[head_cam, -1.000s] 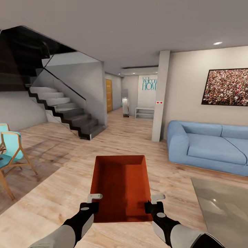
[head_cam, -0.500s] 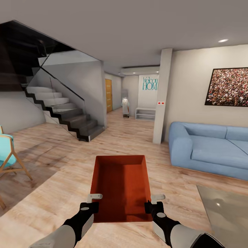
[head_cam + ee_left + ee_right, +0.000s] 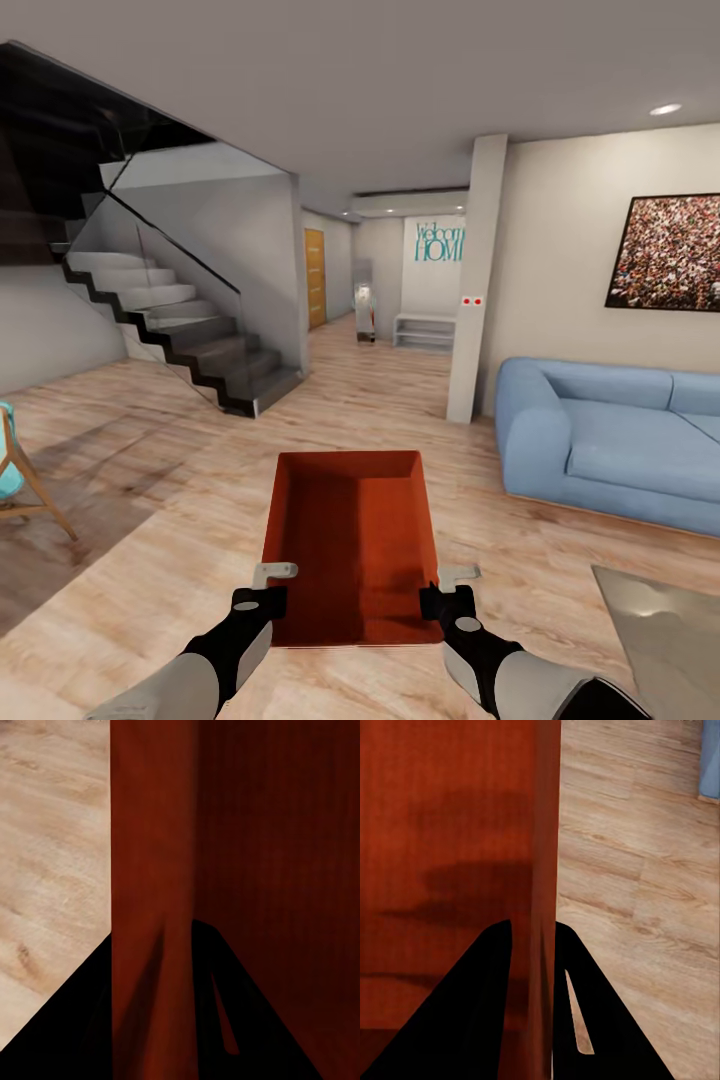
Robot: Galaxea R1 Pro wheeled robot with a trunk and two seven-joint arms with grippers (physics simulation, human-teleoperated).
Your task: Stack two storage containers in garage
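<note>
carrying 1 storage container [image 3: 352, 545] over living room plank floor [image 3: 150, 470], left gripper [image 3: 262, 592] and right gripper [image 3: 449, 594] each pinching side wall. keep level, grips tight, steer between staircase [image 3: 180, 330] and sofa [image 3: 610, 440] toward hallway.

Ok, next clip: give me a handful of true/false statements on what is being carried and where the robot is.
1. Both tools grip one storage container: the left tool on its left wall, the right tool on its right wall. True.
2. The container holds a second bin. False: it is empty inside.
3. The floor below is dark concrete. False: it is a light wood plank floor.
4. A blue sofa stands at the robot's right. True.
5. A red car is parked ahead. False: a staircase and a hallway lie ahead.
</note>
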